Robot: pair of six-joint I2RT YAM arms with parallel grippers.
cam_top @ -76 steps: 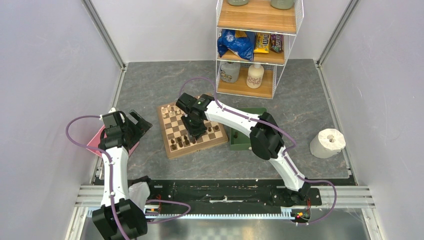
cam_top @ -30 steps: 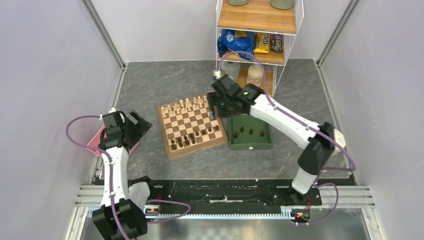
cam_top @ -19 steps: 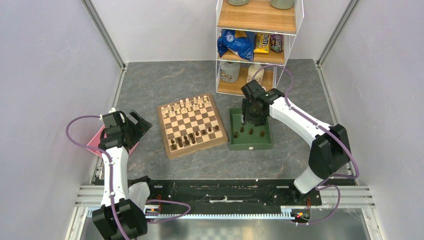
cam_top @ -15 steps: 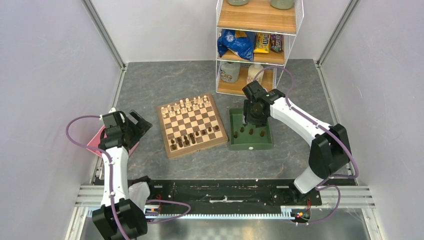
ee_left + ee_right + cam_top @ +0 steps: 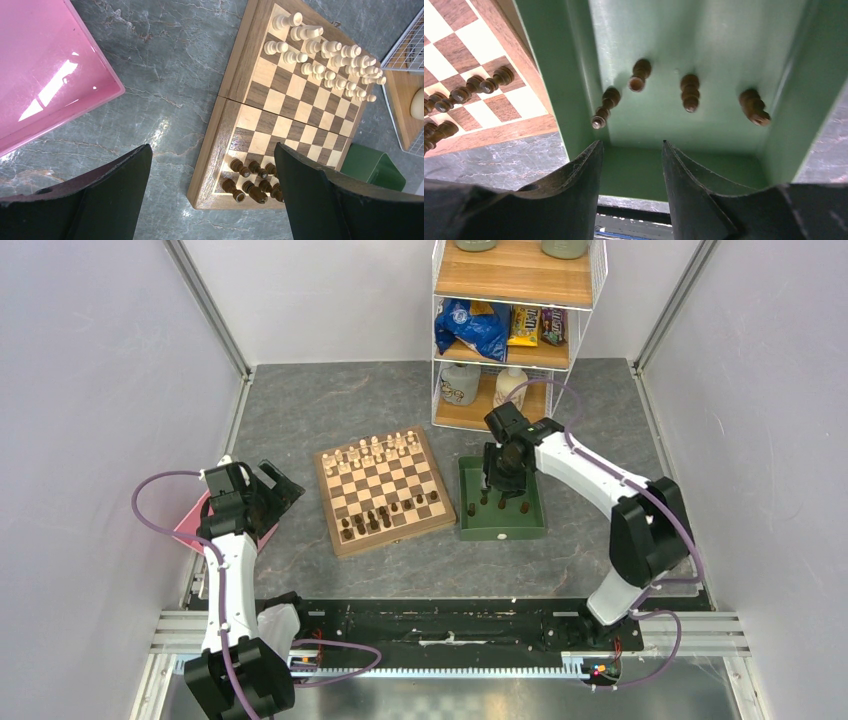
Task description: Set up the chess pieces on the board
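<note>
The wooden chessboard (image 5: pixel 385 493) lies mid-table; it also shows in the left wrist view (image 5: pixel 280 100). Cream chessmen fill its far rows. Several dark-brown chess pieces (image 5: pixel 385 517) stand on its near rows, seen too in the left wrist view (image 5: pixel 250 180). Several more dark pieces (image 5: pixel 690 92) stand in the green tray (image 5: pixel 503 523). My right gripper (image 5: pixel 503 483) hangs over the tray, jaws open and empty (image 5: pixel 631 147), just above the pieces. My left gripper (image 5: pixel 275 483) is open wide and empty, left of the board over the table (image 5: pixel 210 170).
A pink tray (image 5: pixel 192 525) lies under the left arm, also in the left wrist view (image 5: pixel 40 65). A wire shelf (image 5: pixel 510 330) with bottles and snacks stands behind the green tray. A paper roll (image 5: pixel 655 525) sits at the right.
My right arm left the board's near rows, swung right and is now over the green tray. Its elbow has swung out to the right. The left arm has not moved.
</note>
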